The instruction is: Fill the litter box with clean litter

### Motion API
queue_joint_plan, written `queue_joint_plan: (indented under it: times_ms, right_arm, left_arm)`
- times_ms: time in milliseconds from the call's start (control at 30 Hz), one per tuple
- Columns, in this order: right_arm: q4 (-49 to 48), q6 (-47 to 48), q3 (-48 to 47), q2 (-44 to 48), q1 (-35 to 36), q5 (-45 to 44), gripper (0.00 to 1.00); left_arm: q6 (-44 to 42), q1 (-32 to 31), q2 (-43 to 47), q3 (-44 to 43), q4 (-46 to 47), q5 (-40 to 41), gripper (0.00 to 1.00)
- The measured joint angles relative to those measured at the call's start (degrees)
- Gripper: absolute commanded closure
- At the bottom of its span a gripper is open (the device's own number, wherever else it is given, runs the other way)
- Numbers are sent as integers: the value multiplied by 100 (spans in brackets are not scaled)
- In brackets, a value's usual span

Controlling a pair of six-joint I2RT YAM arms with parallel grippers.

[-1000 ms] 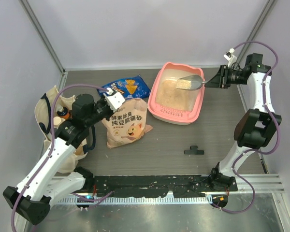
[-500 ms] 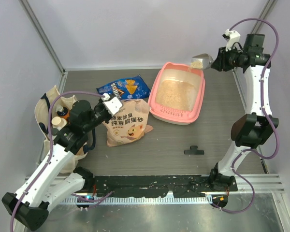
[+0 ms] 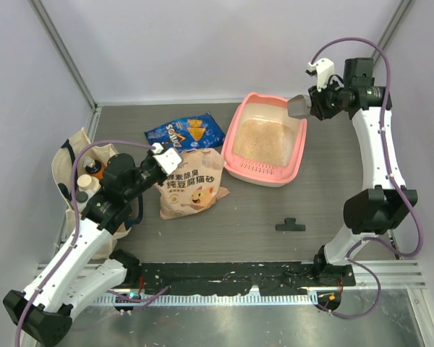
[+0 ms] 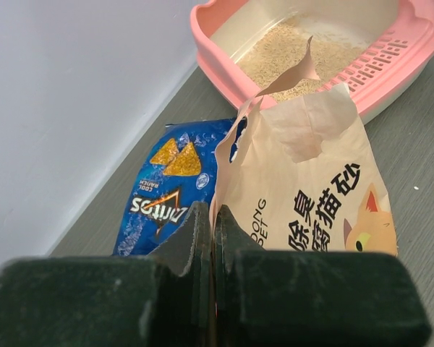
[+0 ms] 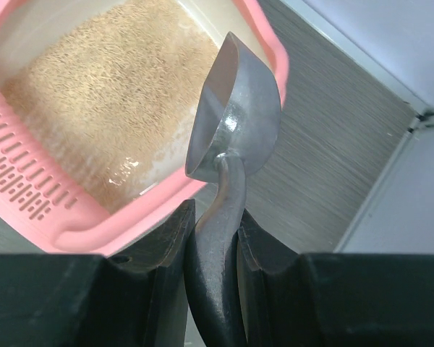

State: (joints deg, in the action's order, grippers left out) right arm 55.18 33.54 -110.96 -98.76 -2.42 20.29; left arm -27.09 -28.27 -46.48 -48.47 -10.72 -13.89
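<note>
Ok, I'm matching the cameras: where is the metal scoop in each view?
Top external: upper right, scoop in the right gripper, at the far right corner of the litter box.
Left wrist: not in it.
Right wrist: centre, above the box rim.
Shared landmark: the pink litter box.

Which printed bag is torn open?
The beige litter bag with the cartoon cat; the left gripper pinches its torn edge. The blue chip bag lies flat.

Right claw [image 5: 215, 218] grips scoop [image 5: 239, 108] over litter box [image 5: 72, 225].
</note>
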Motion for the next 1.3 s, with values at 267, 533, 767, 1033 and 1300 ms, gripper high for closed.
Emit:
queue_joint_plan:
  times_ms: [267,533,767,1033,1300]
  right_arm:
    - [11,-267,629,1106,-577,-560,98]
    - [1163,-243,962,1287,-1401,-721,98]
    - [2041,339,1873,1340,-1432,-291,98]
    - [2197,763,2968,1676,-1432,614,99]
    - [2184,1106,3847,1432,-1432,1032,84]
  left_arm:
    - [116,7,0,52,116,-72,100]
    - [177,22,-35,105,271,-109,100]
    - [297,22,-46,157,393,-136,100]
    - [424,15,-46,160,402,-155,100]
    - [422,4,-46,162,404,-151,100]
